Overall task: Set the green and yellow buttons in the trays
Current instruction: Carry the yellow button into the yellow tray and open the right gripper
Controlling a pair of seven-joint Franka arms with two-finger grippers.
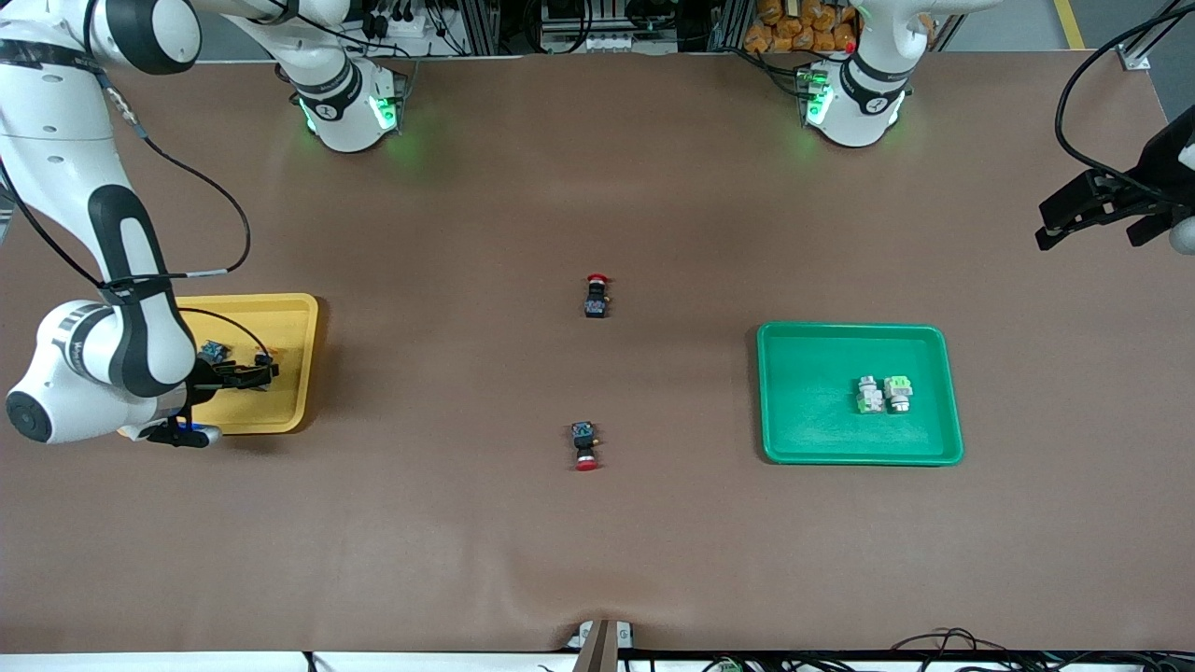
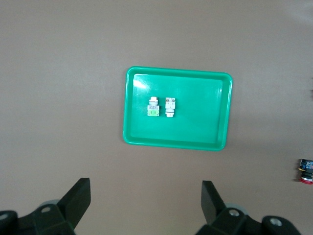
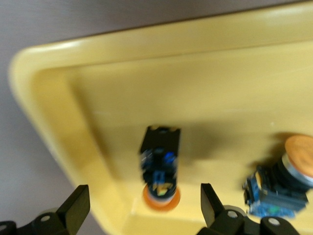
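The yellow tray [image 1: 289, 322] lies at the right arm's end of the table. My right gripper [image 1: 250, 373] hangs low over it, open. In the right wrist view the gripper [image 3: 144, 205] straddles a black-bodied switch with an orange-yellow cap [image 3: 160, 166] lying in the tray [image 3: 98, 88], fingers apart from it. A second orange-yellow switch [image 3: 283, 181] lies beside it. The green tray [image 1: 803, 373] holds two whitish green buttons [image 1: 870, 394] [image 1: 898, 393] side by side. My left gripper [image 1: 1074, 219] waits high, open and empty. Its wrist view shows the gripper [image 2: 146, 196], the green tray [image 2: 210, 132] and both buttons [image 2: 154, 106] [image 2: 169, 106].
Two black switches with red caps lie on the brown table between the trays, one farther from the front camera [image 1: 597, 296], one nearer [image 1: 585, 445]. One of them shows in the left wrist view [image 2: 306, 171]. Cables hang beside my left gripper.
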